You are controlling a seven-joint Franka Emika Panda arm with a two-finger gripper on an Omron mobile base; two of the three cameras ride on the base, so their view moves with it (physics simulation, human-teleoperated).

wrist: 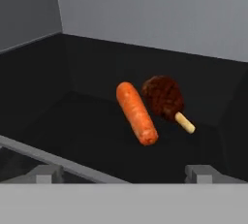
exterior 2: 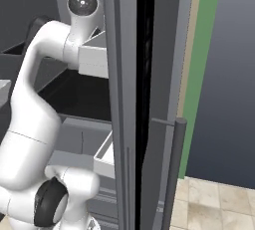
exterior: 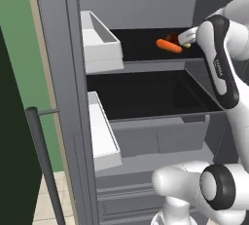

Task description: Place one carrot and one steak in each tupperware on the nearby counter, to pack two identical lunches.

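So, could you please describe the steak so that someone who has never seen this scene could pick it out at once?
Look inside the open grey fridge, on its upper dark shelf, towards the back. Two foods lie side by side there, just ahead of the open gripper. The steak is the dark reddish-brown lump with a pale bone stub sticking out, unlike the smooth orange carrot beside it.

One carrot [wrist: 137,112], one steak [wrist: 163,97]
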